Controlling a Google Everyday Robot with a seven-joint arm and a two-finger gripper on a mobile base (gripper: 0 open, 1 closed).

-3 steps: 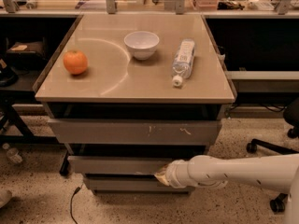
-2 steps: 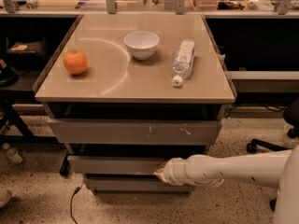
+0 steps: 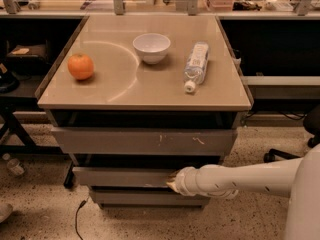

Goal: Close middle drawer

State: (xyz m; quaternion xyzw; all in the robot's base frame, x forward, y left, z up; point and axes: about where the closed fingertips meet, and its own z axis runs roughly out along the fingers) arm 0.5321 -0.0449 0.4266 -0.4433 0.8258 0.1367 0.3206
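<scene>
My tool sits at the end of the white arm reaching in from the right, low down, pressed against the front of the middle drawer near its right half. I cannot tell whether the tool is wide or narrow; it meets the panel end-on.

I judge the push is under way but not finished. The middle drawer front stands out ahead of the bottom drawer, with a dark gap above it, so it has some way to go before it is flush. The top drawer, with pale scratches, also stands out, but that is not my job.

Against a second ago, the tool has crept a little leftward and up along the same front, more of the robot's body shows at the right edge, and the drawer has hardly moved, if at all.

Further back on the desk, the orange, bowl and lying bottle are unmoved.
</scene>
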